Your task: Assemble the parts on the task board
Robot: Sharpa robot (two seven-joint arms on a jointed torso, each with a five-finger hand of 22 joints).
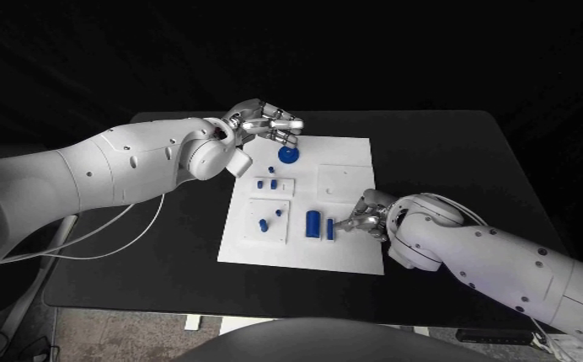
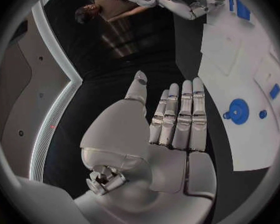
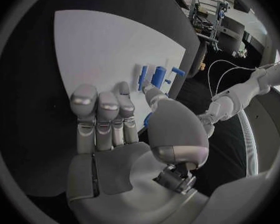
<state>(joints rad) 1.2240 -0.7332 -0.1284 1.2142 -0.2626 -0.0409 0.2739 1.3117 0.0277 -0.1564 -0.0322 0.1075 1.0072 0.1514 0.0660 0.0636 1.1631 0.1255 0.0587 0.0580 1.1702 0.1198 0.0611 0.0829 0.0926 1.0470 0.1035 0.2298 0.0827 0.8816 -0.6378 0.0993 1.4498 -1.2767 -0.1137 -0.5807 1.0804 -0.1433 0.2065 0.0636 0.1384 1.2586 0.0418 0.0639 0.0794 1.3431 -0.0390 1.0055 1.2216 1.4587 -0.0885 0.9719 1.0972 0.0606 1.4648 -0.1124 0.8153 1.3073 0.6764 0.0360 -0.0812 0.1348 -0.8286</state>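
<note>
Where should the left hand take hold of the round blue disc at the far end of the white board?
The round blue disc lies flat, so probably pinch its rim from above. The left hand hovers open beside it, holding nothing.

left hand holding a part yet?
No: in the left wrist view the left hand has straight fingers and a bare palm, beside the round blue part on the board.
</note>
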